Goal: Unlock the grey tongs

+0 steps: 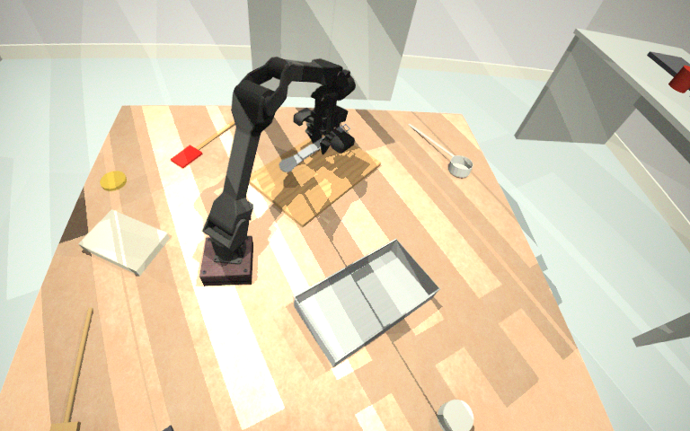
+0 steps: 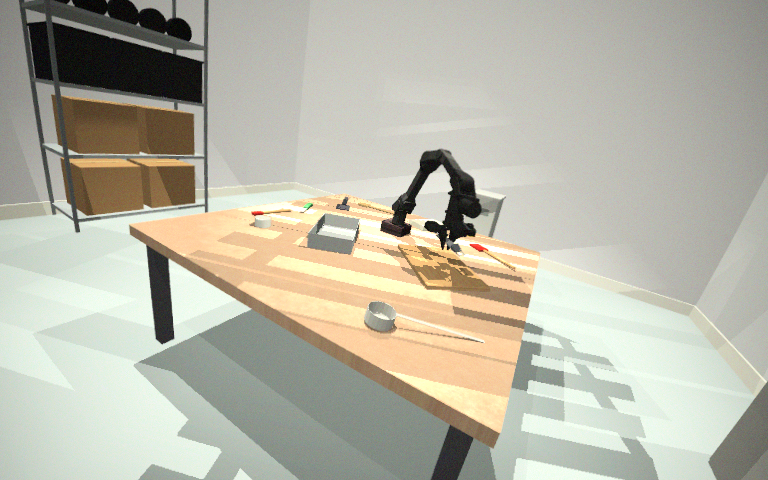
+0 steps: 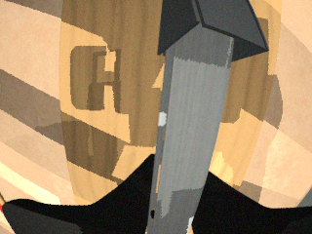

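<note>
My gripper (image 1: 328, 147) (image 2: 444, 242) (image 3: 169, 161) points down and is shut on the grey tongs (image 1: 306, 152) (image 2: 454, 247) (image 3: 192, 122). The tongs run between the fingers and slant out to one side, with a broad pale end toward the lower left in the top view. A dark grey wedge-shaped end shows in the wrist view. They are over the wooden board (image 1: 305, 213) (image 2: 447, 283) (image 3: 88, 29); the size of any gap below is unclear. The lock and the inner side of the arms are hidden. The roasting tin (image 1: 332, 356) (image 2: 332, 244) stands apart with nothing across it.
A long-handled metal pan (image 1: 460, 166) (image 2: 380, 318) lies right of the board in the top view. A red spatula (image 1: 186, 156) (image 2: 479, 247) and yellow disc (image 1: 112, 180) lie left. A pale slab (image 1: 124, 241) is beside the arm base. A white cylinder (image 1: 456, 417) (image 2: 262, 221) stands beyond the tin.
</note>
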